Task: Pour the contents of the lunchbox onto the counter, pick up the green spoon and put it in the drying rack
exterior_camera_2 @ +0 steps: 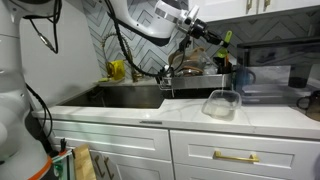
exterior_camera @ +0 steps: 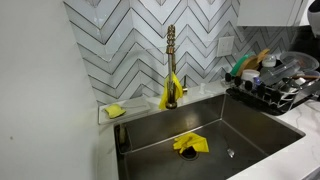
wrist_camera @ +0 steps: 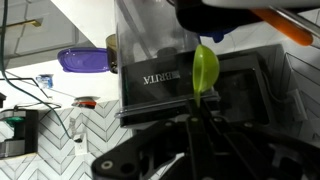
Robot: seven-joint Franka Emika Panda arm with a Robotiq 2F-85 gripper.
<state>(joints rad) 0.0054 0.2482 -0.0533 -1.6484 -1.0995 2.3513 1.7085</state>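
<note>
Spoon [wrist_camera: 205,66], green, is clamped by its handle in the gripper [wrist_camera: 203,112], its bowl sticking out past the fingertips. Both hang over the rack [exterior_camera_2: 205,76] at the sink's [exterior_camera: 200,125] right end. Lunchbox [exterior_camera_2: 222,103] sits on the near counter [exterior_camera_2: 150,112].

Brushed stainless steel basin [exterior_camera: 200,125] with a dull sheen; at its twelve o'clock a polished brass-coloured metal faucet [exterior_camera: 171,60] against glossy chevron tiles [exterior_camera: 110,45]. A limp yellow cloth [exterior_camera: 190,144] lies inside. At three o'clock, a silver metal rack with a black tray. The smooth white table [exterior_camera_2: 130,113] bears a clear plastic lunchbox [exterior_camera_2: 221,103]. The spoon [wrist_camera: 206,68] is glossy green plastic
</note>
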